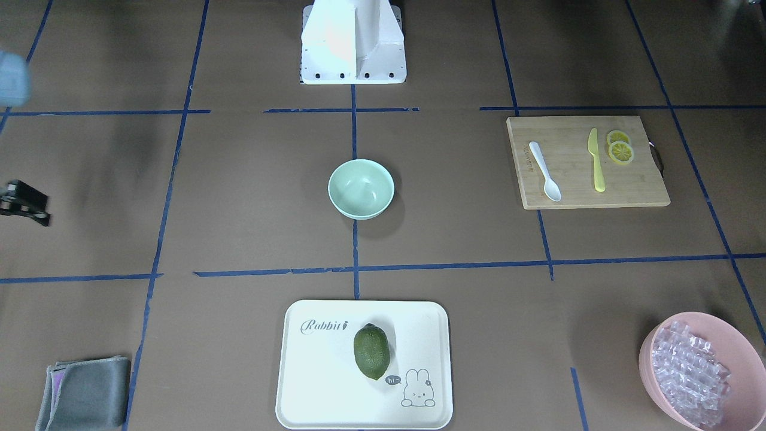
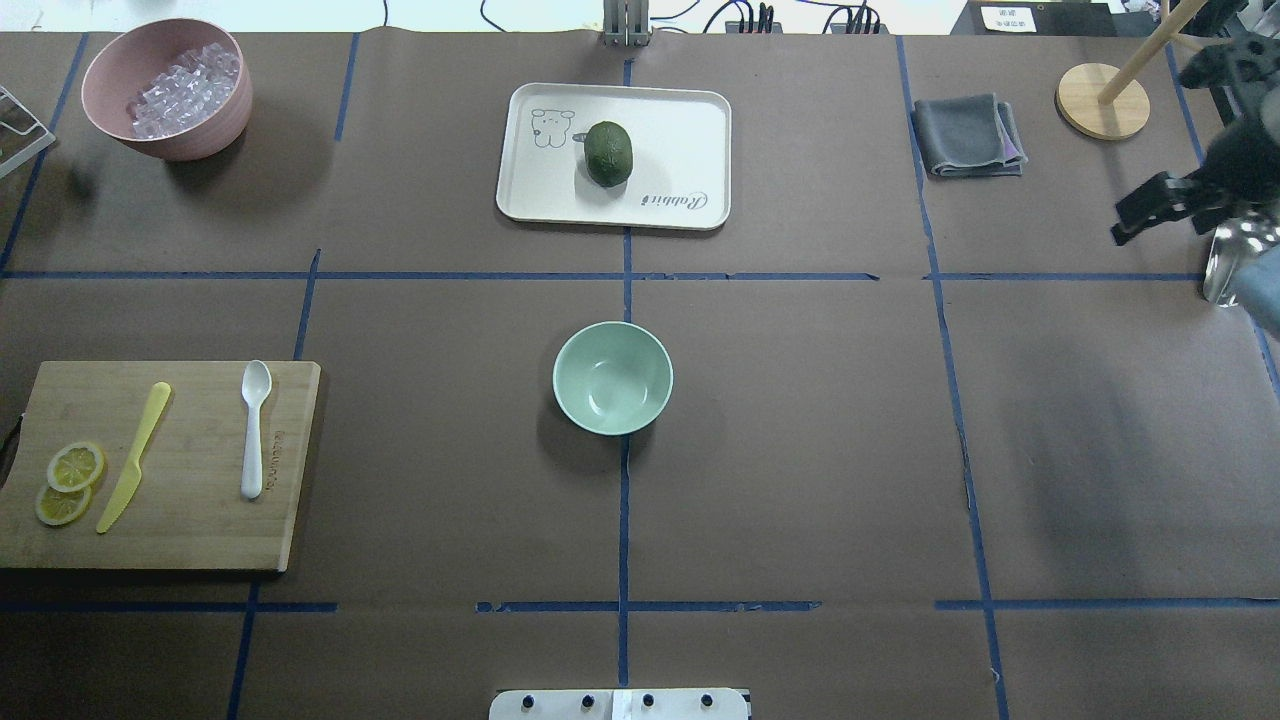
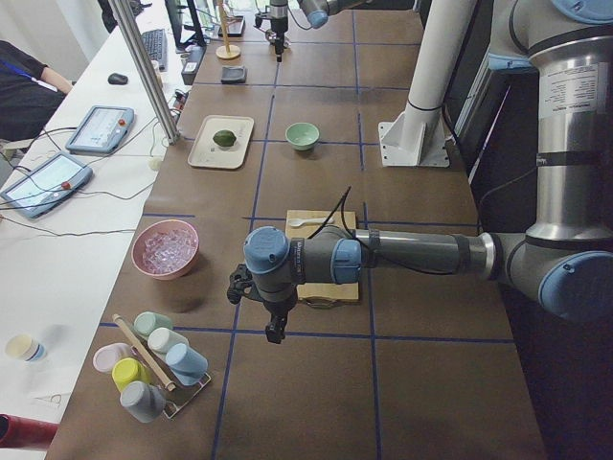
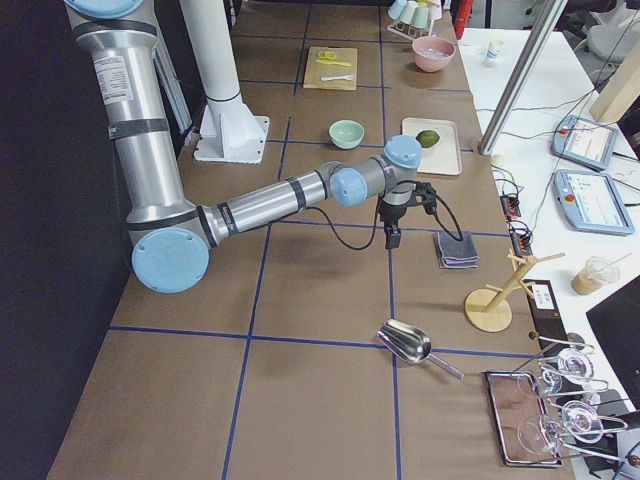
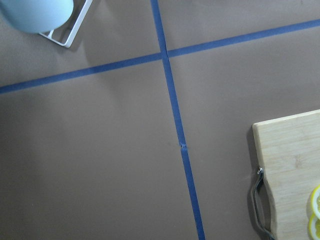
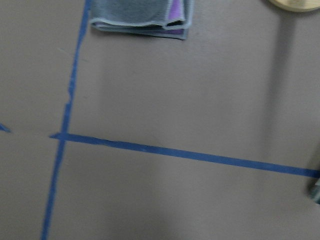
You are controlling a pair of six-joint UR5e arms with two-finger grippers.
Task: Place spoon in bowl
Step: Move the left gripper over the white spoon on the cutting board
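The desk (image 2: 800, 450) carries two kinds of bowl: one green bowl (image 2: 612, 378) and one pink bowl (image 2: 190, 145). Left of the green bowl, one board (image 2: 200, 520) holds one spoon (image 2: 253, 430), one knife (image 2: 134, 456) and two lemon slices (image 2: 75, 466). Beyond the green bowl: one tray (image 2: 680, 130), one green fruit (image 2: 608, 153), one cloth (image 2: 968, 135).

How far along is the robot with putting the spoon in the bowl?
Nothing looks done yet: the spoon lies on the cutting board beside the yellow knife, and the bowl sits empty mid-table. Nothing is in hand: the left gripper hangs beyond the board's end, the right gripper far across the table. To do: grasp the spoon, carry it, drop it in.
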